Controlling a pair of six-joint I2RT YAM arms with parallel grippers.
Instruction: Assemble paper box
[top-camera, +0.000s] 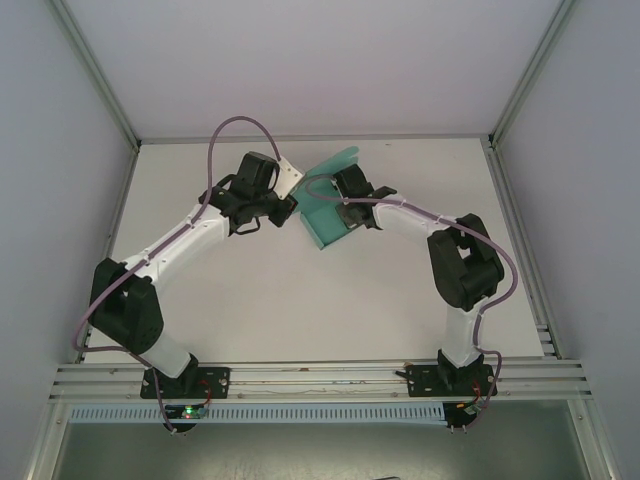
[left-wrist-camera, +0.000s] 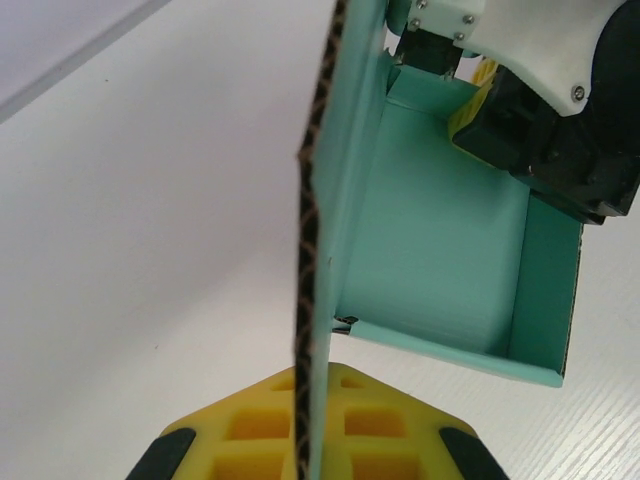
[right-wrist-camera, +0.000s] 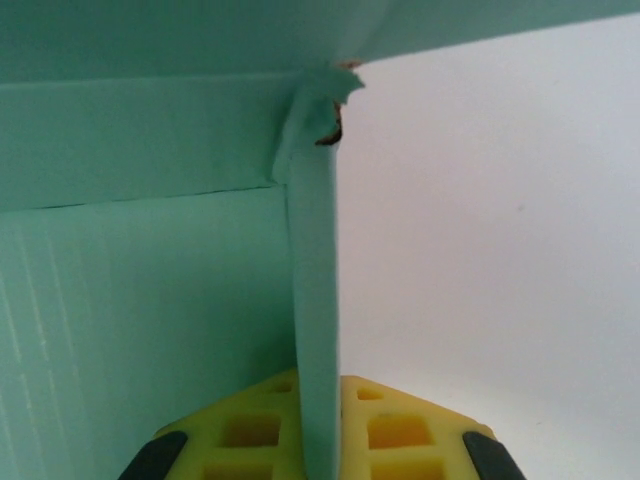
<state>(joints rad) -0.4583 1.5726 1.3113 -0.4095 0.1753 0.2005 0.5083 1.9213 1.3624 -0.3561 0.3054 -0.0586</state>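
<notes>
Right, both arms reach in twd the far middle of the desk (top-camera: 300, 310) and meet there, w/ the paper box (top-camera: 326, 222) caught between them. It's teal card, only partly folded up. From above it sits tilted, one corner pointing near, and a curved flap (top-camera: 340, 158) sticks out on its far side. Can't tell if the box's underside touches the desk or hangs just clear of it.

Left claw (top-camera: 288, 208) is clamped on the box's raised lid. Its wrist cam shows that lid edge-on, running up from between the yellow pads (left-wrist-camera: 250, 430), brown raw edge facing the lens. Beyond it the inside of the box opens out: flat teal floor w/ low walls standing up on the near and right sides, like a shallow tray.

Right claw (top-camera: 343, 203) is also closed on card, at the box's right side. Its own cam shows a narrow teal wall edge-on, pinched between the yellow pads (right-wrist-camera: 400, 430). At the top of that strip the corner (right-wrist-camera: 330, 100) looks crumpled, a bit torn, where it joins two other panels.

Purple cables (top-camera: 240, 125) loop along each arm. Both bases sit bolted on a metal rail (top-camera: 320, 378) at the near edge, and pale enclosure walls (top-camera: 60, 200) stand left, right and far.
</notes>
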